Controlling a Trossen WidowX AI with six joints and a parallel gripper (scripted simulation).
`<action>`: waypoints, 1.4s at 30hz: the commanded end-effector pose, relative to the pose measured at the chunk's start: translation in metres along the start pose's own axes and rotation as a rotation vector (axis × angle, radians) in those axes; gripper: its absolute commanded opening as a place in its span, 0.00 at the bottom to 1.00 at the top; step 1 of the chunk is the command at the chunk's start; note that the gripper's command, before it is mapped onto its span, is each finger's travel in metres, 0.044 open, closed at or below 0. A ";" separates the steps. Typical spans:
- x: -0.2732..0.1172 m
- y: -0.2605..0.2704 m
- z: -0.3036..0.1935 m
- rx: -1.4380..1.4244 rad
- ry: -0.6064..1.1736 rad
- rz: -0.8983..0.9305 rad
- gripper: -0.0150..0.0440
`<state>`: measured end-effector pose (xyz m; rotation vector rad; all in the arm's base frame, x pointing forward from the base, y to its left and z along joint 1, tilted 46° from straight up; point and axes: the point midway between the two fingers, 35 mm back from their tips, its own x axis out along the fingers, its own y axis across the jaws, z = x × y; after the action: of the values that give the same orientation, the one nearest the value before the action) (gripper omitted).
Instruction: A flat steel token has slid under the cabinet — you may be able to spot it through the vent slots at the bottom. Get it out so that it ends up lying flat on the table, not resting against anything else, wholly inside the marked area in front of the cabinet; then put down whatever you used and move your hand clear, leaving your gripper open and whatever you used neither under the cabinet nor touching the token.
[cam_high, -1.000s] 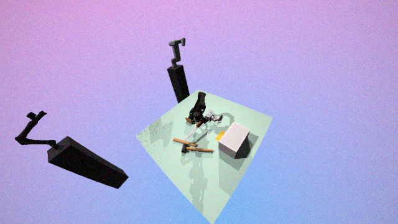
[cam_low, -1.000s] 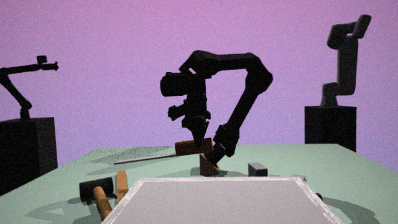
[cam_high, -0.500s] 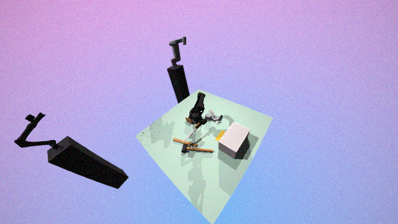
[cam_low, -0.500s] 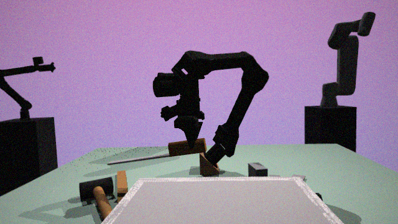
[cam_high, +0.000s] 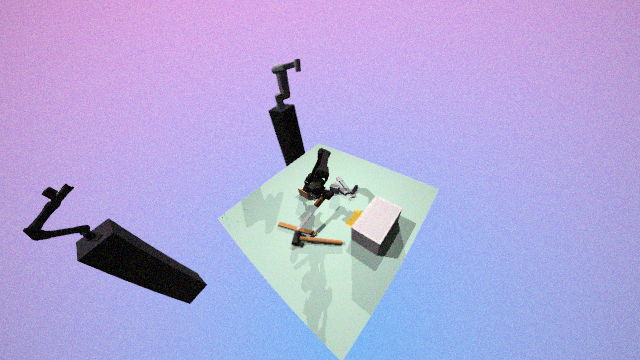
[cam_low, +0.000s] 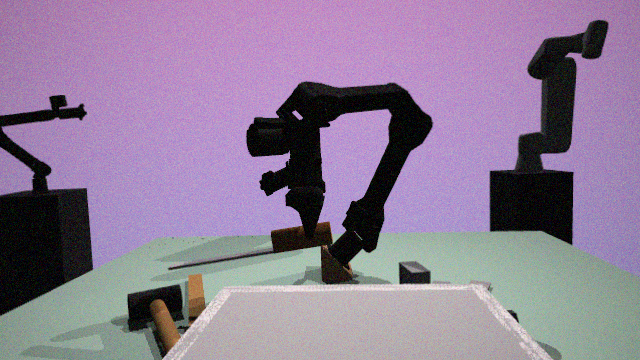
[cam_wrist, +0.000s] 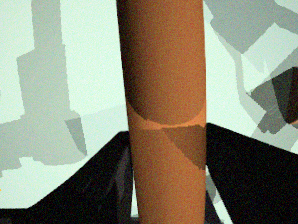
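My gripper (cam_high: 327, 194) (cam_low: 310, 234) (cam_wrist: 165, 136) is shut on the brown wooden handle of a tool with a long thin grey shaft (cam_high: 307, 219) (cam_low: 220, 259). The handle (cam_high: 320, 200) (cam_low: 285, 238) (cam_wrist: 162, 75) is held above the table, and the shaft slopes down away from it. The white-topped cabinet (cam_high: 377, 220) (cam_low: 350, 325) stands apart from the gripper. The marked area is a yellow patch (cam_high: 354, 218) in front of the cabinet. The steel token is not visible in any view; the vent slots are not visible either.
A black-headed hammer (cam_high: 320, 241) (cam_low: 155, 304) and a wooden-handled item (cam_high: 295, 228) (cam_low: 196, 295) lie beside the cabinet's front. A wooden block (cam_low: 334, 265) is near my arm's base. A grey block (cam_low: 414, 272) and other grey pieces (cam_high: 341, 183) lie nearby. Two other arms stand on black pedestals.
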<state>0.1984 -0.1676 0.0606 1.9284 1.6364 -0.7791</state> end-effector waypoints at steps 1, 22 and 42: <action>-0.002 0.000 0.000 -0.033 -0.011 0.004 0.25; -0.003 0.000 0.000 -0.200 -0.014 0.004 0.25; -0.003 0.000 0.000 -0.359 -0.015 0.003 0.25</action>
<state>0.1984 -0.1676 0.0607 1.6935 1.6470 -0.4716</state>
